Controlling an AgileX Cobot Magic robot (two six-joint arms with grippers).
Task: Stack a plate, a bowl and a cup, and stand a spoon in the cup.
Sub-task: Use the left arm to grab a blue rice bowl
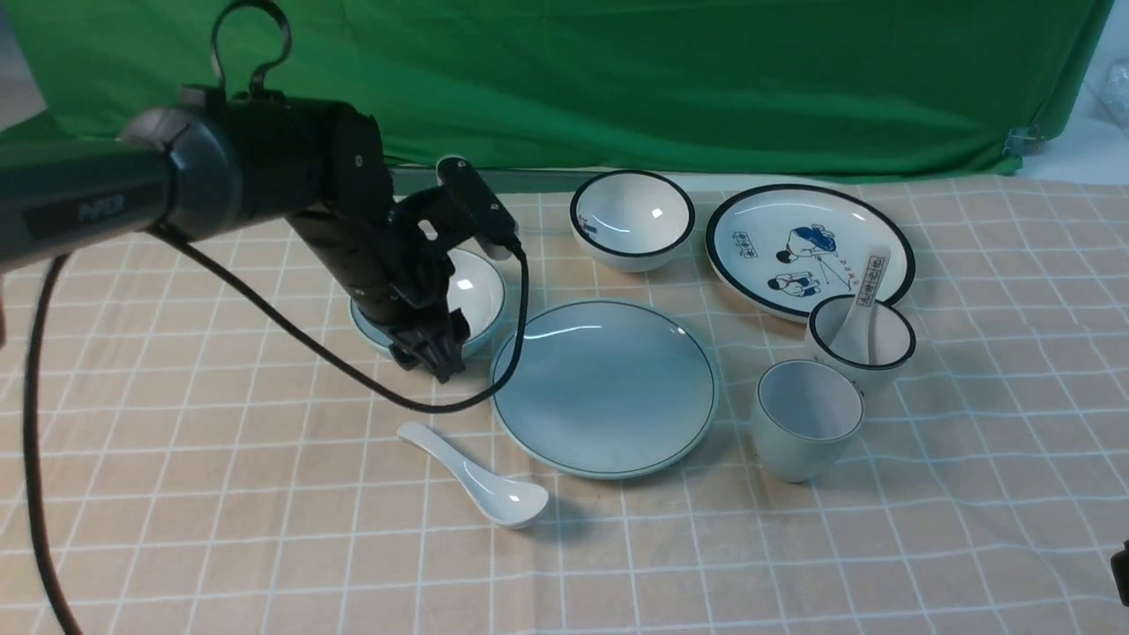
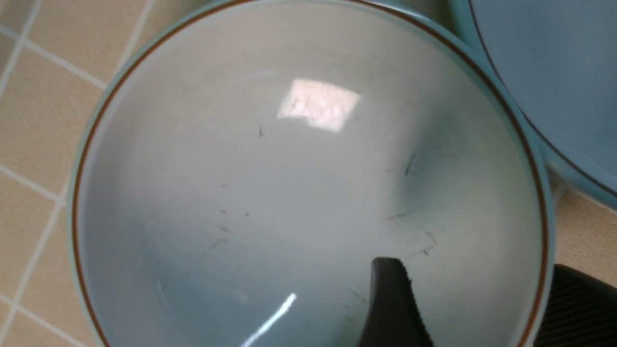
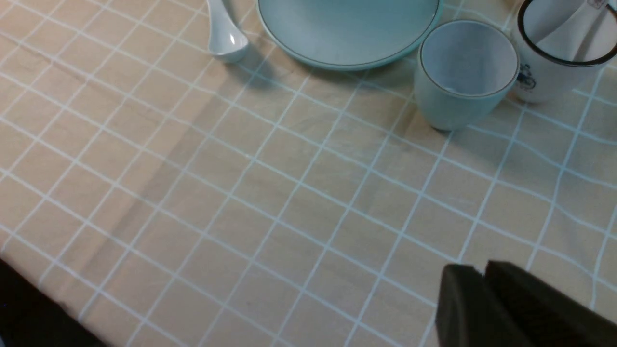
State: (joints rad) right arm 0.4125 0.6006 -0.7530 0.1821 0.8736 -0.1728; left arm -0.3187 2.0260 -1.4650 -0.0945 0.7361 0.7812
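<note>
The pale blue-green bowl [image 1: 481, 291] sits left of the plain plate [image 1: 604, 388]. My left gripper [image 1: 432, 353] is open and straddles the bowl's near rim. In the left wrist view one finger [image 2: 390, 299] is inside the bowl [image 2: 289, 193] and the other is outside, with a gap to the rim. The plain cup [image 1: 807, 428] stands right of the plate. The white spoon [image 1: 476, 476] lies in front of the plate's left side. My right gripper [image 3: 482, 272] is shut and empty over bare cloth, with the cup [image 3: 465, 72], plate [image 3: 347, 29] and spoon [image 3: 224, 33] beyond it.
A small dark-rimmed white bowl [image 1: 631, 216] and the cartoon plate [image 1: 807, 247] sit at the back. The bicycle cup [image 1: 860, 344] holds the printed spoon [image 1: 869, 291], close behind the plain cup. The left arm's cable [image 1: 520, 335] hangs by the plate's left edge.
</note>
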